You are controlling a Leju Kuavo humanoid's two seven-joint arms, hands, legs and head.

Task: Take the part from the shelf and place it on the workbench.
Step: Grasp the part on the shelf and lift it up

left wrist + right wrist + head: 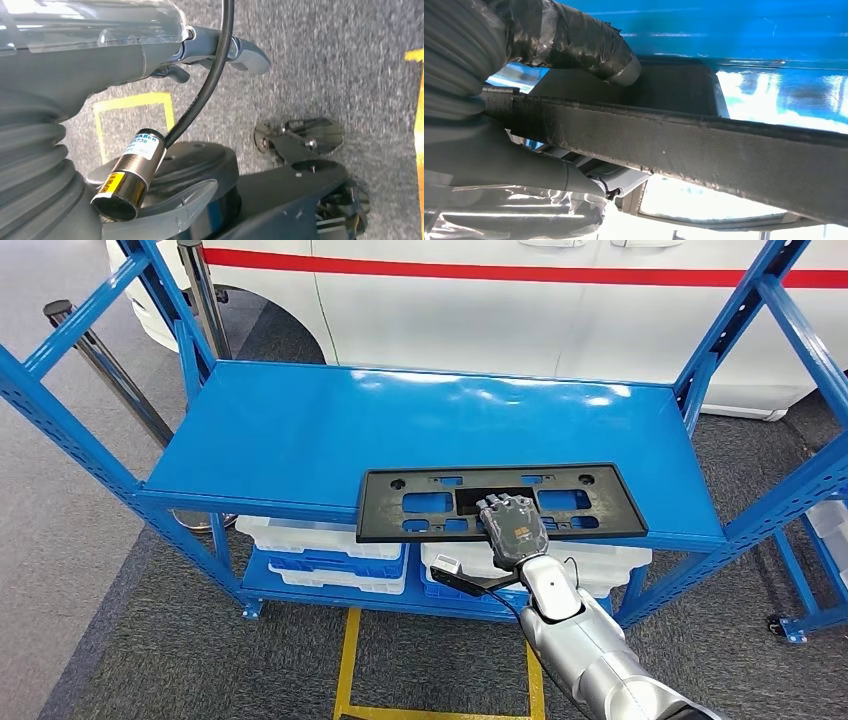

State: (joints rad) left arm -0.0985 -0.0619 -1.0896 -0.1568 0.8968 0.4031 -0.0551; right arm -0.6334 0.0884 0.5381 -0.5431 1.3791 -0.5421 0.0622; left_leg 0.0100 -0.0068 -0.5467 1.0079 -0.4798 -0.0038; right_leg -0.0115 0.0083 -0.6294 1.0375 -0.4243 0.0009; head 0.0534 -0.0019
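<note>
A flat black rectangular part with several cut-outs lies at the front edge of the blue shelf board, overhanging it slightly. My right hand reaches up from below and grips the middle of its front rim, fingers together on top. In the right wrist view the part's rough dark edge runs between the taped digit above and the grey digit below of that hand. My left hand hangs over grey carpet with its fingers apart, holding nothing.
Blue uprights frame the shelf on both sides. White and blue bins sit on the lower level. A white car stands right behind. Yellow tape marks the carpet; another blue rack stands at the right.
</note>
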